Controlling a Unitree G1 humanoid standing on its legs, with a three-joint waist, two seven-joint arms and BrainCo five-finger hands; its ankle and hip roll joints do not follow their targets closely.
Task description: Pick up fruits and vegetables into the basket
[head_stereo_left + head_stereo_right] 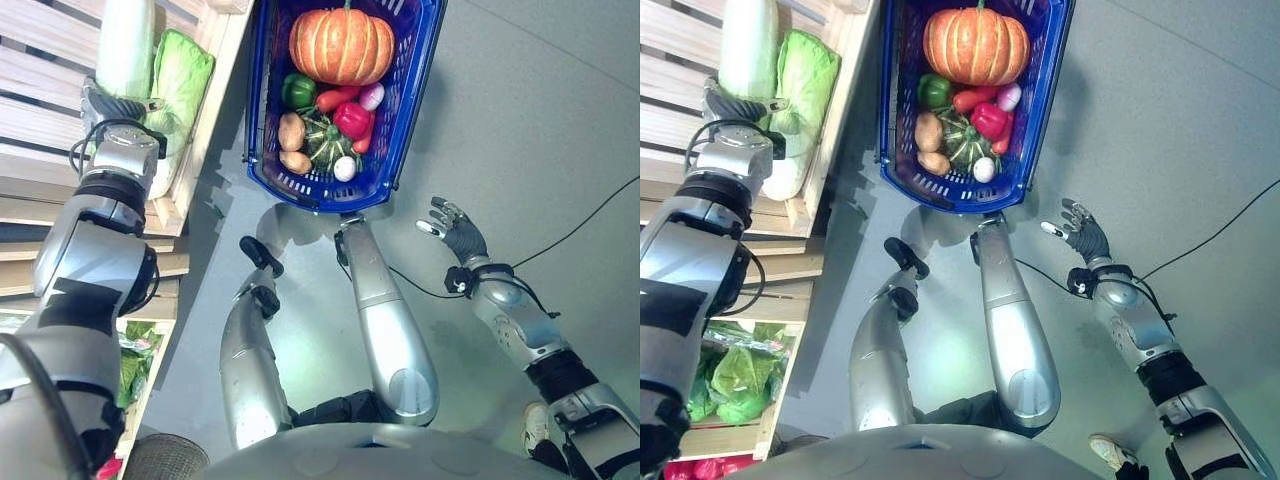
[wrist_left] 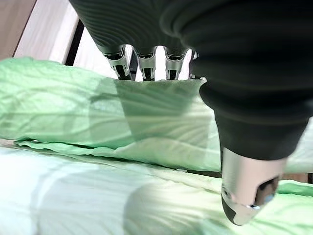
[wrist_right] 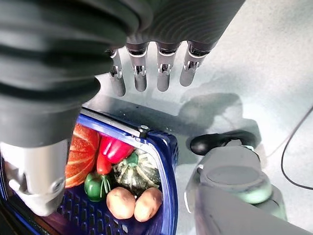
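A blue basket (image 1: 412,85) stands on the grey floor ahead, holding a pumpkin (image 1: 342,45), a green pepper (image 1: 298,90), a red pepper (image 1: 352,118), two potatoes (image 1: 291,130), a striped green squash (image 1: 325,142) and a small white vegetable (image 1: 345,168). My left hand (image 1: 115,105) reaches over a green leafy cabbage (image 2: 98,112) on the wooden shelf (image 1: 40,35); its fingers (image 2: 122,63) run straight past the cabbage's far side and the thumb (image 2: 244,196) hangs free above a paler cabbage (image 1: 125,45). Right of the basket my right hand (image 1: 455,232) hovers open over the floor, holding nothing.
The wooden shelf's front rail (image 1: 205,120) runs close along the basket's left side. A lower shelf holds bagged greens (image 1: 735,375) and red produce (image 1: 700,468). Bare grey floor (image 1: 540,120) lies to the right of the basket.
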